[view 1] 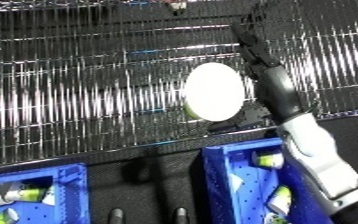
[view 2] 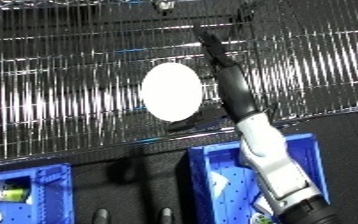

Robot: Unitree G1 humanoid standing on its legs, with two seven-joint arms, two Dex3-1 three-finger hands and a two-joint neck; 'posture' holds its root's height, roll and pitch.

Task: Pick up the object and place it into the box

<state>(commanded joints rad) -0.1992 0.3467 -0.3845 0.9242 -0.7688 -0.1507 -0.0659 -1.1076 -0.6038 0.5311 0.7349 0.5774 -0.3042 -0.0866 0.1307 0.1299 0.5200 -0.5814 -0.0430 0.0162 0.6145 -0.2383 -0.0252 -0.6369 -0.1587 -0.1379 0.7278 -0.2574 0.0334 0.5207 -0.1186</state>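
The object (view 1: 214,91) is a round tub with a white top and a yellow-green side, standing on a wire shelf (view 1: 78,100). My right hand (view 1: 262,60) reaches up over the shelf just to the right of the tub, its palm close against the tub's side. Its fingers (view 2: 209,41) stretch straight out past the tub and curl round nothing. A blue bin (view 1: 218,180) sits below the shelf at the lower right, under my white forearm (view 1: 322,160). My left hand shows in neither view.
A second blue bin (view 1: 60,192) at the lower left holds several yellow-green and white items. The right bin holds similar items (view 1: 271,161). A dark gap separates the two bins. The shelf's front edge (view 1: 113,152) runs across above them.
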